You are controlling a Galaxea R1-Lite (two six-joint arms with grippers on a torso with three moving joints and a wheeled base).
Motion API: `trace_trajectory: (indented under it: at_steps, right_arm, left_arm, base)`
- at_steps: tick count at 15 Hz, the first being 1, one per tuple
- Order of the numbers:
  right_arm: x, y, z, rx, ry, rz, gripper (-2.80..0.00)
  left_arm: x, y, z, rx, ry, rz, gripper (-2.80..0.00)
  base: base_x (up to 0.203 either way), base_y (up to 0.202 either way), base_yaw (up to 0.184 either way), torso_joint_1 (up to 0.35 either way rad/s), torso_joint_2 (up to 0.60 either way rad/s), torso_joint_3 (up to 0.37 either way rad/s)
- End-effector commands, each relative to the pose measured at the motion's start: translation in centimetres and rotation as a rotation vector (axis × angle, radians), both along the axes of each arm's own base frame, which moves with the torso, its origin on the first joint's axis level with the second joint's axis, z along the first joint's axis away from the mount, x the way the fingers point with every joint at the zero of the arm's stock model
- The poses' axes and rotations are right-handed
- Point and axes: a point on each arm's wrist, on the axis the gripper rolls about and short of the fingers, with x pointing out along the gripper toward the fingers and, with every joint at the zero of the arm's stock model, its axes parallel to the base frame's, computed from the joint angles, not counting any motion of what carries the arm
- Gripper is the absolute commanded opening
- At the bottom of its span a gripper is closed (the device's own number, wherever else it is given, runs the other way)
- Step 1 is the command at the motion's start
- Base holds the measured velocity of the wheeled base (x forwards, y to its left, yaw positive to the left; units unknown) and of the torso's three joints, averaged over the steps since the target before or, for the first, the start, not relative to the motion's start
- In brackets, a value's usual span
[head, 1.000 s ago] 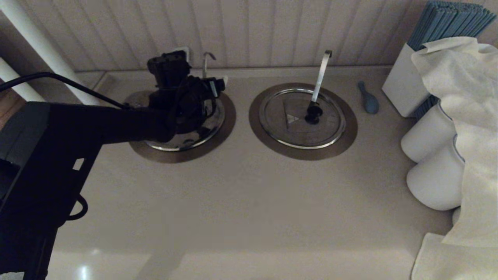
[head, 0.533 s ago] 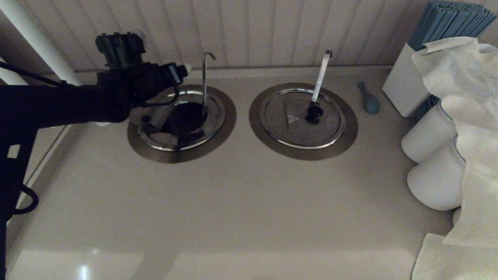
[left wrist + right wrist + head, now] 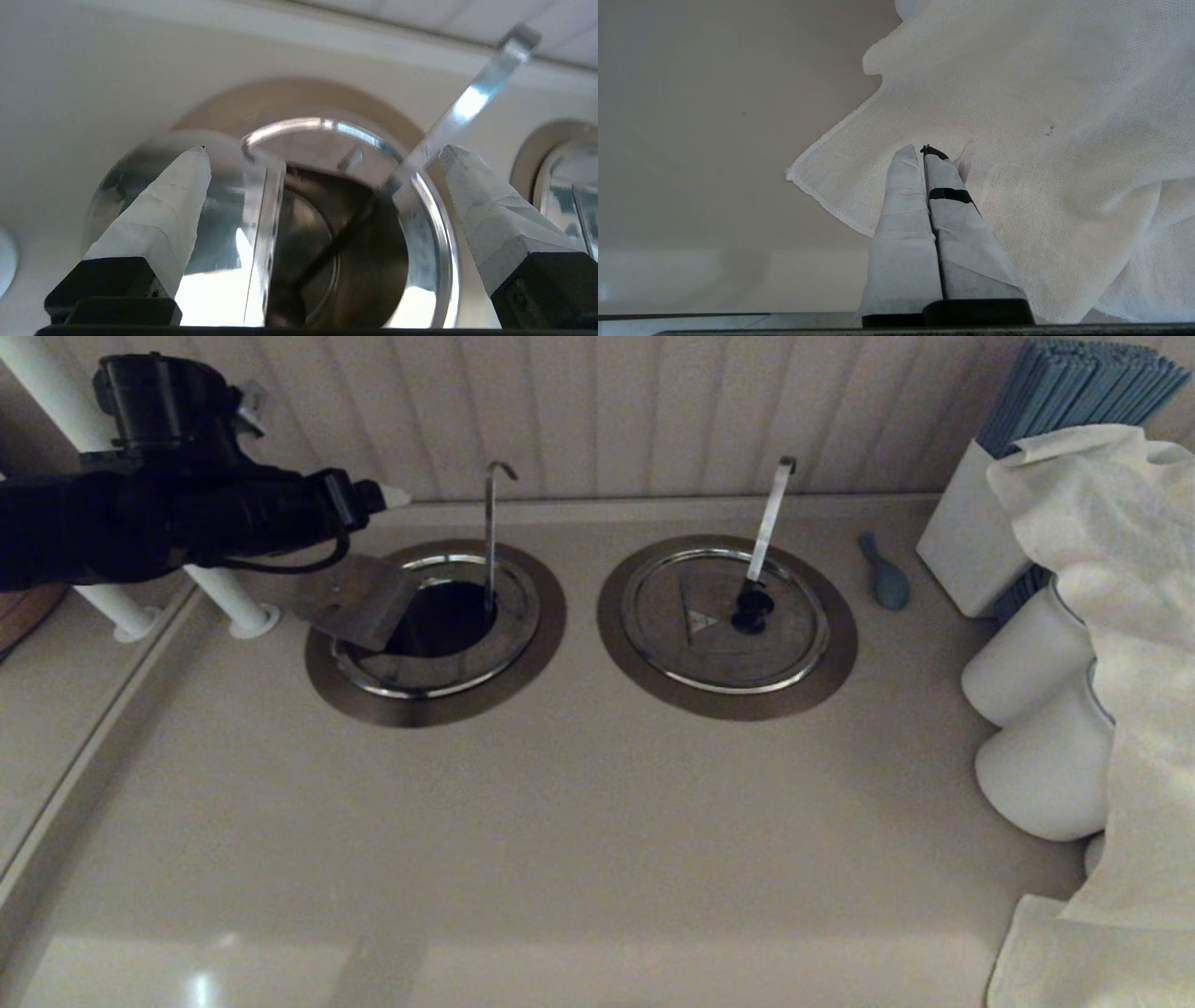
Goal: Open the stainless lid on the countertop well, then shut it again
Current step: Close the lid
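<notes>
The stainless lid point(image 3: 358, 599) stands tilted up over the left side of the countertop well point(image 3: 431, 711), whose dark inside point(image 3: 450, 616) is uncovered. The thin grey hooked handle point(image 3: 490, 537) rises from the well's far side. My left gripper point(image 3: 375, 499) hangs open above and to the left of the well, over the raised lid. In the left wrist view the left gripper point(image 3: 323, 148) has its fingers wide apart, the lid point(image 3: 229, 200) beside one finger point(image 3: 177, 205) and the well point(image 3: 355, 261) between them. Its knob is hidden. My right gripper point(image 3: 924, 150) is shut and empty over a white cloth point(image 3: 1041, 140).
The twin lid point(image 3: 709, 644) lies shut to the right, with its broad bright handle point(image 3: 771, 513). A blue spoon point(image 3: 887, 581), a white box of blue sticks point(image 3: 976, 546), white jars point(image 3: 1032, 667) and the draped cloth point(image 3: 1120, 616) crowd the right. White posts point(image 3: 229, 597) stand at the left.
My left arm has swung up and to the left, away from above the well. The lid went from lying flat to tilted up at the left, baring the dark hole.
</notes>
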Motion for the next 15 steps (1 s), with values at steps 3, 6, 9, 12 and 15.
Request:
trace_trajectory:
  at_steps: [3,6,9,12,15]
  right_arm:
    - [0.0,0.0,0.0,0.0,0.0,0.001,-2.8]
    - [0.0,0.0,0.0,0.0,0.0,0.0,-2.8]
    - [0.0,0.0,0.0,0.0,0.0,0.002,-2.8]
    - [0.0,0.0,0.0,0.0,0.0,0.0,-2.8]
    - [0.0,0.0,0.0,0.0,0.0,0.0,-2.8]
  left_arm:
    - [-1.7,0.9,0.7,0.048,0.052,0.012,0.0]
    - [-1.8,2.7,0.1,0.127,0.067,0.054,0.0]
    - [-2.2,4.0,-0.5,0.199,0.128,0.101,0.0]
    - [-2.1,4.1,-1.5,0.241,0.16,0.101,0.0]
    - [-1.3,4.5,-2.5,0.261,0.187,0.107,0.0]
  base:
    - [0.0,0.0,0.0,0.0,0.0,0.0]
    - [0.0,0.0,0.0,0.0,0.0,0.0]
    - [0.0,0.0,0.0,0.0,0.0,0.0]
    - [0.0,0.0,0.0,0.0,0.0,0.0]
    - [0.0,0.0,0.0,0.0,0.0,0.0]
